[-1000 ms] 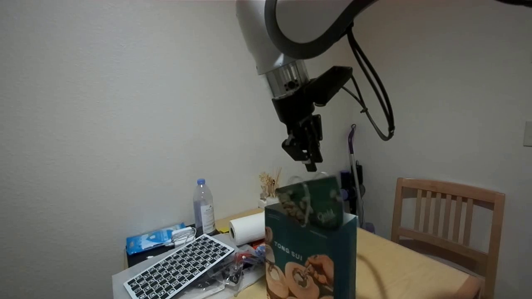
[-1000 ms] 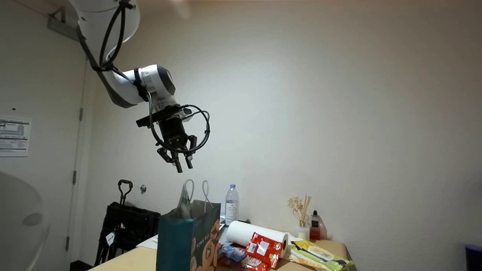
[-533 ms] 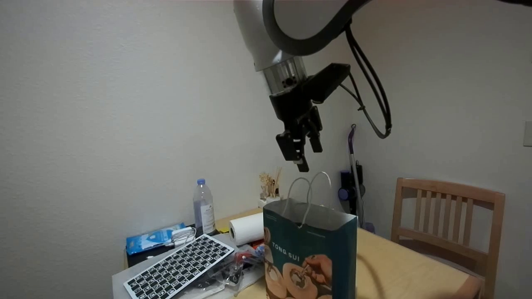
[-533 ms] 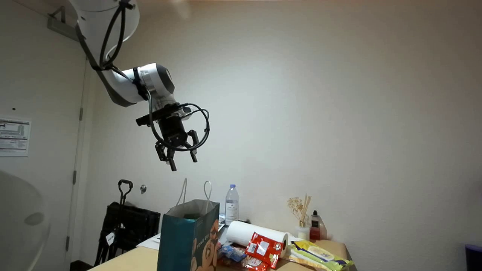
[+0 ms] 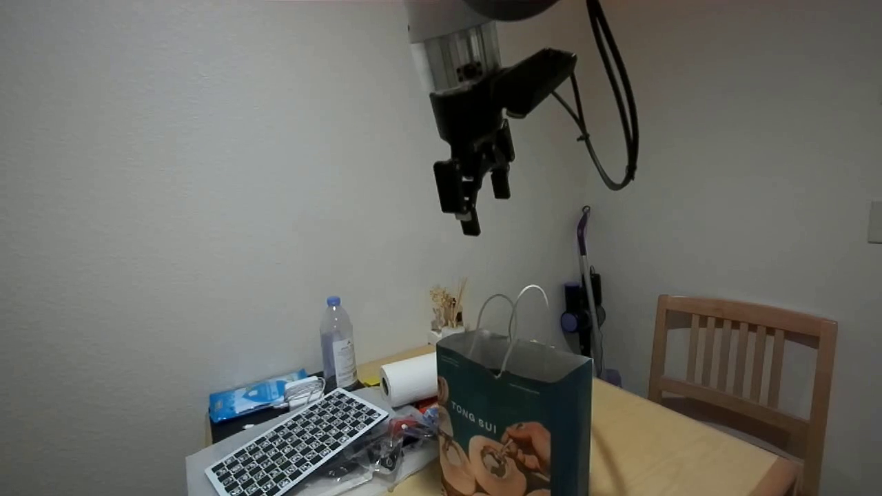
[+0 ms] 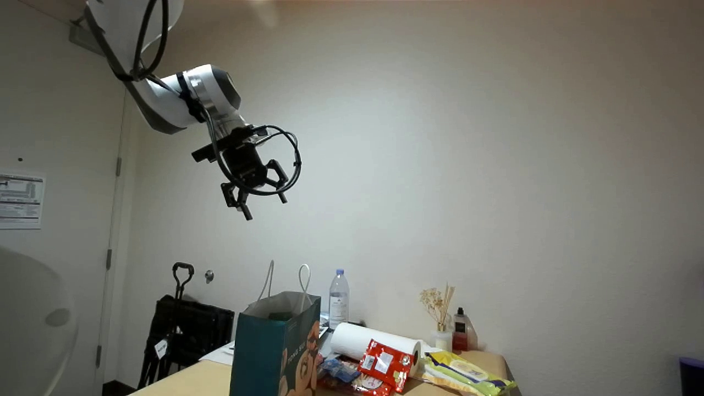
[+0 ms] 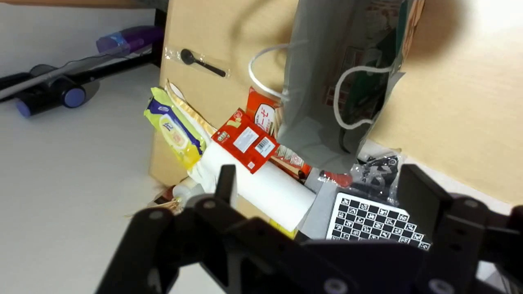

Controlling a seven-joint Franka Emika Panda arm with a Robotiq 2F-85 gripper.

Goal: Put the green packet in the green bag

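The green bag (image 5: 513, 403) stands upright on the table with its white loop handles raised; it shows in both exterior views. Inside its mouth, a dark green patch of the green packet (image 6: 281, 316) is visible in an exterior view, below the rim. From above, in the wrist view, the packet (image 7: 361, 89) lies in the shadowed inside of the bag, partly behind a handle, and most of its print cannot be made out. My gripper (image 5: 486, 208) hangs well above the bag, fingers wide apart with nothing between them. It touches neither the bag nor its handles.
Around the bag lie a paper towel roll (image 6: 374, 340), a red packet (image 6: 386, 364), yellow wipes (image 6: 467, 374) and a checkered board (image 5: 296, 441). A bottle (image 5: 337, 344) stands near the wall. A wooden chair (image 5: 744, 365) is beside the table.
The green packet, sticking up above the bag's rim one second ago, has dropped down inside. My gripper's fingers have spread wide, and the arm has risen away from the bag.
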